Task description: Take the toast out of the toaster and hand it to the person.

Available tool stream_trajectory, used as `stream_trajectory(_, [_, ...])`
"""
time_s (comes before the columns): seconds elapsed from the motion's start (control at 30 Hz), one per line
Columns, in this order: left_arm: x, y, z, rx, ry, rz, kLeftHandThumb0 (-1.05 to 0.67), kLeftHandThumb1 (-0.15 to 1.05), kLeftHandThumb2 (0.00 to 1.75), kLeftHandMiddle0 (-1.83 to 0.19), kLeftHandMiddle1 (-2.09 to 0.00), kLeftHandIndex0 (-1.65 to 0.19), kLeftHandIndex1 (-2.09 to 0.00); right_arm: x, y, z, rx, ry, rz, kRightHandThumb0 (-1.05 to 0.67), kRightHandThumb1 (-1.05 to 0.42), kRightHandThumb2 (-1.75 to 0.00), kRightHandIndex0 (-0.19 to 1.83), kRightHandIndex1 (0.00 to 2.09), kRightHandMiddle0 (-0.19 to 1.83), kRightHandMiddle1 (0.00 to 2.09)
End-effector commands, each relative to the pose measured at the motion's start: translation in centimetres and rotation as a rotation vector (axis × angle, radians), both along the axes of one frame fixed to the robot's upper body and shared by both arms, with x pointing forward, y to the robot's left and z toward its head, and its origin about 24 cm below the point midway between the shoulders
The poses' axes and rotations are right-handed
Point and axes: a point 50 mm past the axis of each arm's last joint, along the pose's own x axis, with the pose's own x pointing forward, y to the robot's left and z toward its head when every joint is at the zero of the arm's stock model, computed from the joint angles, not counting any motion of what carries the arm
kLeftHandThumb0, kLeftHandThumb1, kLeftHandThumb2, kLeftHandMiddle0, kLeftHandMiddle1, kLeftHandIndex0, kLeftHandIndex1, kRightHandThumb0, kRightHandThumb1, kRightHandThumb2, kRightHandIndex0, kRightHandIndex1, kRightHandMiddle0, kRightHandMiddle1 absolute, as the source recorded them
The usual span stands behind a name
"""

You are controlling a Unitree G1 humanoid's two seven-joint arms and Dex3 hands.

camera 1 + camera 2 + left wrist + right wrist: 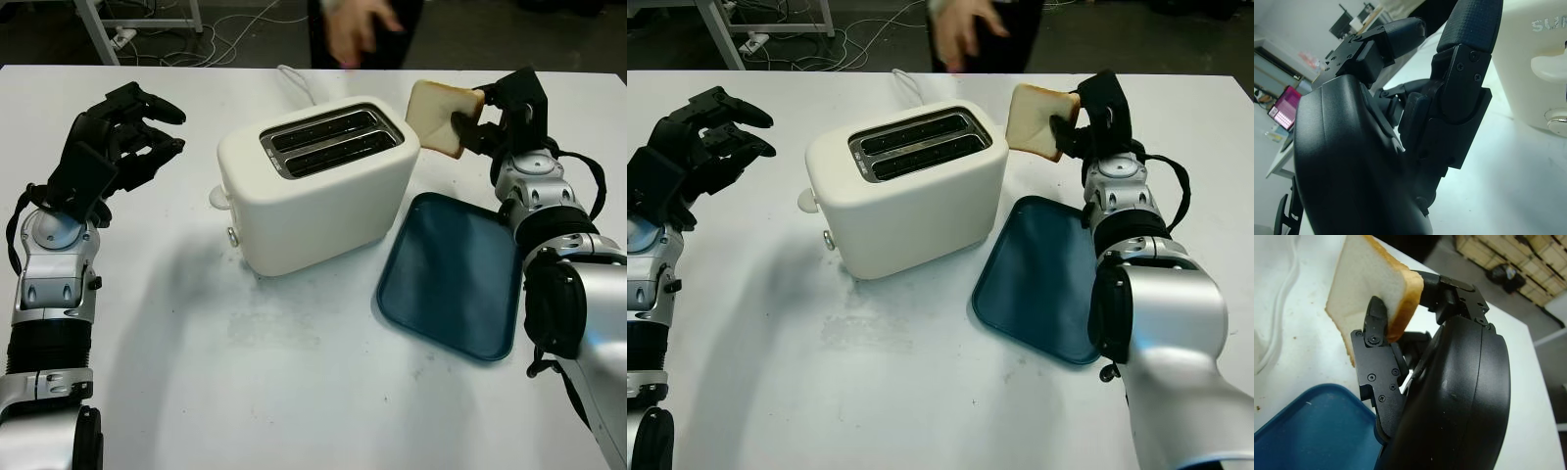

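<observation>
Already clear of the toaster (313, 186), the slice of toast (443, 117) is seen in the left eye view clamped by the right hand (495, 117), held in the air past the toaster's right end and above the far edge of the blue tray (456, 284). The slice is held nearly on edge, its broad face turned toward the toaster. A person's hand (358, 29) is seen beyond the far edge of the white table (294, 392), further out and to the left of the toast, so the handover is judged to call for a reach forward and leftward by the right arm, which is plainly the nearer one. Both toaster slots appear to hold nothing, and nothing lies on the tray.

By the right eye view the same layout is shown; the left hand (700, 137) is raised over the table's left side, well apart from the toaster, with curled fingers and nothing held.

From the left wrist, the left hand's bent fingers (1464, 93) are seen near the toaster's end wall and its lever knob (1552, 66).

From the right wrist, the toast is seen pinched at its crust between black fingers (1376, 323), the tray's corner lying below.
</observation>
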Motion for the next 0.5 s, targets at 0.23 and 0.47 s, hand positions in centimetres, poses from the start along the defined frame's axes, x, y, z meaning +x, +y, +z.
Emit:
stream_trajectory(0.23, [-0.06,0.18,-0.26,-0.007,0.004,0.0,-1.05,0.92,0.09,-0.52,-1.26,-0.51,-1.17,-0.14,-0.24,-0.06,-0.007,-0.024,0.018,-0.09,-0.92,-0.42,0.54,1.75,0.21,1.75])
stream_trajectory(0.47, [-0.08,0.22,-0.25,-0.002,0.003,-0.001,-1.05,0.92,0.1,-0.52,-1.26,-0.5,-1.16,-0.11,-0.17,-0.02,-0.007,-0.022,0.016,-0.08,-0.92,-0.43,0.55,1.75,0.2,1.75])
